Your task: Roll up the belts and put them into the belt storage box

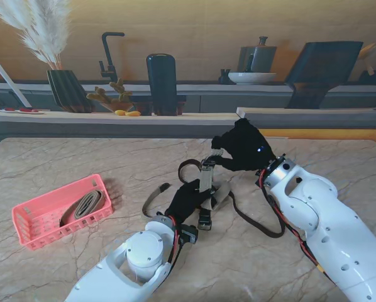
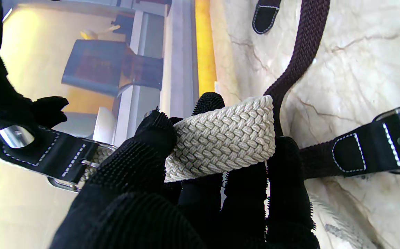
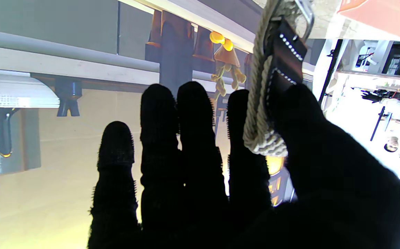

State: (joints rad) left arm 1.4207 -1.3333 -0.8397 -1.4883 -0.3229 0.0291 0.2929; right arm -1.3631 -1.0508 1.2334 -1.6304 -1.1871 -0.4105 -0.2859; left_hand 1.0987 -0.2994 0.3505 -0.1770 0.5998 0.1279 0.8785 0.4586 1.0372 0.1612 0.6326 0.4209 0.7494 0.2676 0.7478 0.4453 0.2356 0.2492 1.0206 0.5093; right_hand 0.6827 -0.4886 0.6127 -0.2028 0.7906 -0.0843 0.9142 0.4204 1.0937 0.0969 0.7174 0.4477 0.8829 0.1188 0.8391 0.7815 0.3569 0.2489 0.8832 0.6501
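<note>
Stand view: beige marble table [image 1: 62, 157], pink plastic basket [image 1: 34, 220] at left holding one rolled belt [image 1: 82, 205]; both hands mid-table | Left wrist: left hand [image 2: 200, 180] grips cream braided belt [image 2: 224, 138]; dark brown braided belt [image 2: 303, 48] lies on table | Right wrist: right hand [image 3: 220, 173] pinches cream belt's buckle end [image 3: 283, 52], other fingers extended
</note>
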